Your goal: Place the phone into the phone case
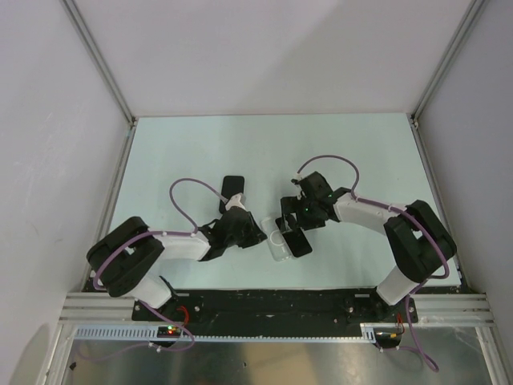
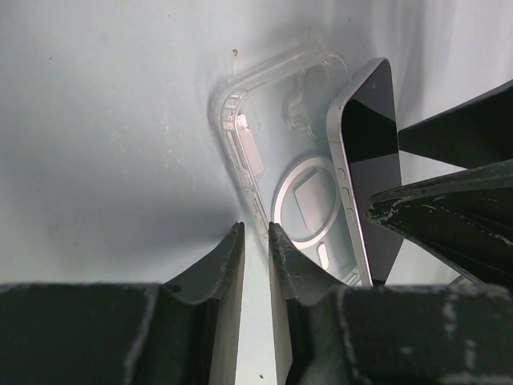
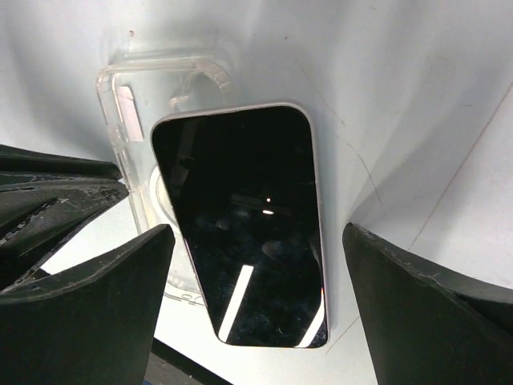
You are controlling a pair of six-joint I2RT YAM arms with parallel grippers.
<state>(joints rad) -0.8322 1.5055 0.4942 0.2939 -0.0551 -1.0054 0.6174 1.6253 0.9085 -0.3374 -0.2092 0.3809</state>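
Note:
The clear phone case (image 2: 272, 152) lies open side up on the table, and also shows in the top view (image 1: 276, 243). The black-screened phone (image 3: 240, 224) lies screen up, tilted, with one long edge on the case and the other off its side (image 2: 370, 152). My left gripper (image 2: 255, 231) is nearly shut, and the case's side rim runs into the narrow gap at its tips. My right gripper (image 3: 258, 233) is open wide, with a finger on each side of the phone and neither touching it. In the top view the grippers are apart, the left (image 1: 255, 237) at the case's left edge and the right (image 1: 293, 228) over the phone.
A flat black rectangle (image 1: 232, 191) lies on the table just behind my left gripper. The pale table (image 1: 264, 152) is walled at the back and both sides. A metal rail (image 1: 272, 309) runs along the near edge. My right fingers (image 2: 449, 200) stand close beside the phone.

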